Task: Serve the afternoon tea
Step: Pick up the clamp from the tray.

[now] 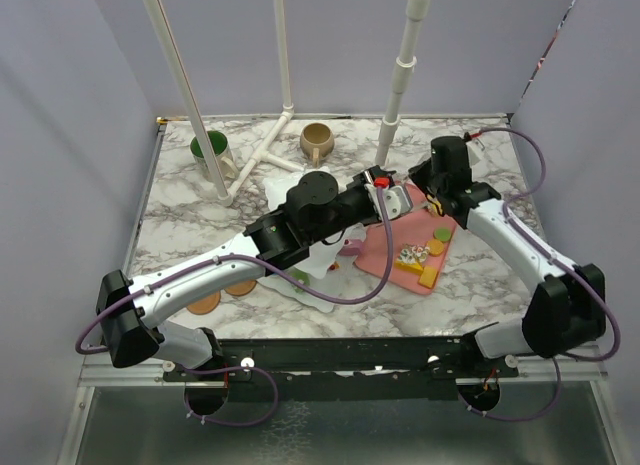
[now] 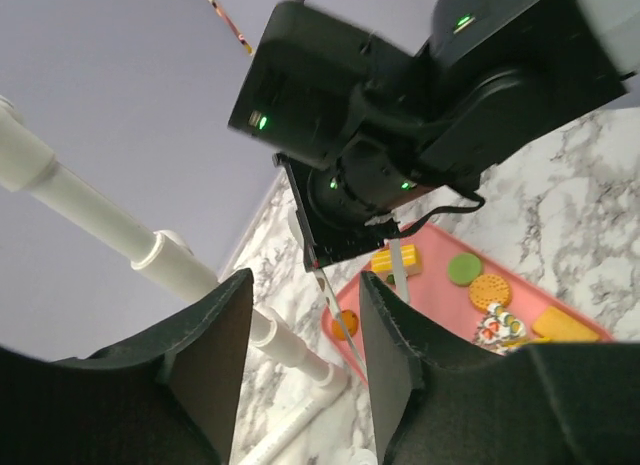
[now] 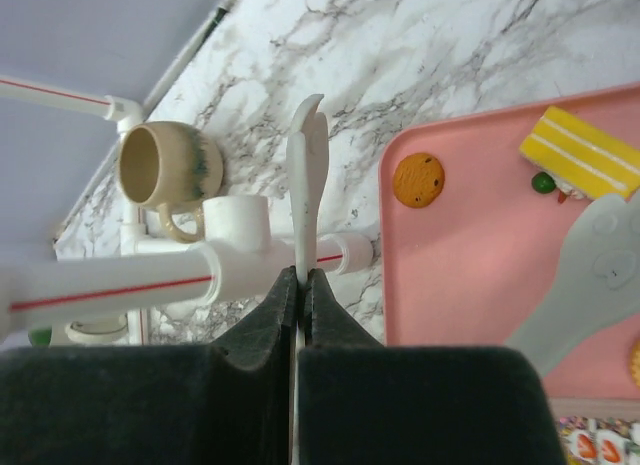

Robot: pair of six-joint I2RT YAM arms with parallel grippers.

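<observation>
So the right tool (image 3: pixel 302 280) is pinched fully closed on one thin blade of the tongs (image 3: pixel 305 165). From the wrist view that blade is edge-on, and the other, spoon-shaped blade splays off to the side over the pink tray (image 3: pixel 470 275). The left tool (image 2: pixel 305 315) has its fingers apart with nothing between them (you just see the right arm and the tongs through the gap). It hangs mid-counter, just left of the right tool, around the tray's far-left corner.

Pastries: an orange cookie (image 3: pixel 418 179) and a yellow cake slice (image 3: pixel 585 150) lie on the tray with a few more. The tray sits right of centre on the marble counter (image 1: pixel 180 215). Two flat brown rounds (image 1: pixel 205 305) sit on the counter near-left, beside the left arm.

The white tiered stand (image 1: pixel 278 195) is in the middle, mostly hidden under the left arm. Both mugs are at the far side, with the green-lined mug (image 1: pixel 210 145) far left and the tan mug (image 1: pixel 318 140) nearer the centre.
</observation>
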